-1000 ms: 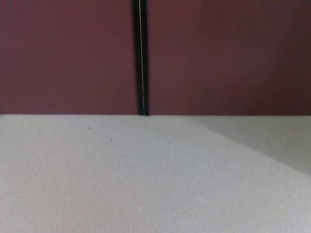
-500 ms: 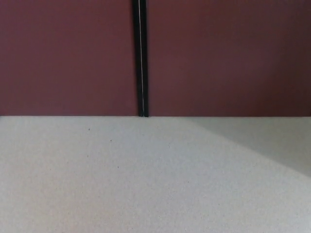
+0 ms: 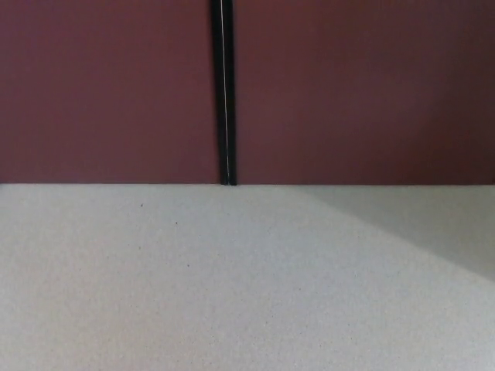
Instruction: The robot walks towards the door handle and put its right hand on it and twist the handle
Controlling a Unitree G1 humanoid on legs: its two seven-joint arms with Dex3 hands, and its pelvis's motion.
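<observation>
Looking down at the bottom of two dark red doors and a pale floor.

Up top, on the left side, the left door (image 3: pixel 108 89), dark red, flat and plain. Up top, on the right side, the right door (image 3: pixel 363 89), the same dark red, a bit darker near the far right edge. Between the two, a black strip (image 3: pixel 217 77) going straight up and down, a little left of the middle. Inside the strip, a thin white line (image 3: pixel 225 77) from the top edge almost to the floor. Touching the floor at the bottom, both doors and the strip, all along one straight line across the view.

Below, filling the lower half, the floor (image 3: pixel 193 294), pale grey with a fine grainy look. On the right side of the floor, a soft grey shadow (image 3: pixel 441 224), wide at the right edge and thin toward the middle, right below the right door. On the left part of the floor, near the left door, one tiny dark speck (image 3: pixel 141 205), and a second tiny speck (image 3: pixel 175 224) just beside it, a bit lower and to the right.

No sight of the right hand, so no way to tell open or closed. Same for the left hand. No sight of the door handle either: only the low part of the doors in view, so no telling where on them.
</observation>
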